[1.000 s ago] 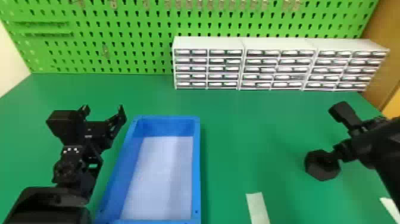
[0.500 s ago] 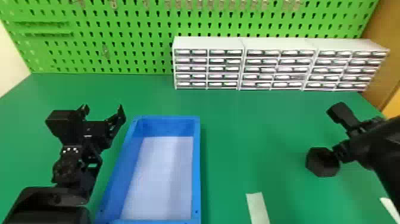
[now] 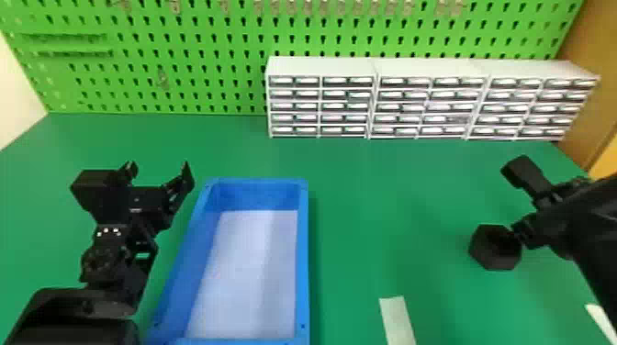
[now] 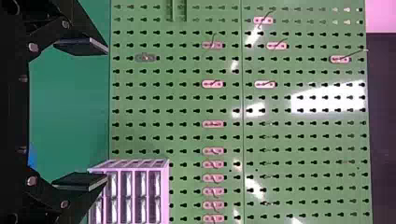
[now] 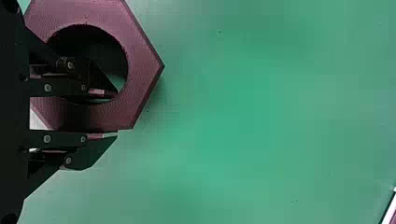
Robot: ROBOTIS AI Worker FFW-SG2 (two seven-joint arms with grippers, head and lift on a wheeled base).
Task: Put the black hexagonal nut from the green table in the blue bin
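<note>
At right gripper (image 5: 113, 114), clamped on nut (image 5: 142, 60) wall; just shifted slightly with it, so probably lifting; next, blue bin (image 3: 303, 257) beside open left gripper (image 3: 158, 169).

Green pegboard (image 3: 206, 87) behind a green desk (image 3: 390, 183)
White drawer cabinets (image 3: 321, 66) stand side by side at the board's foot; metal hooks (image 3: 323, 7) hang above, a brown panel (image 3: 592, 82) rises at right, and glare patches the pegboard.
</note>
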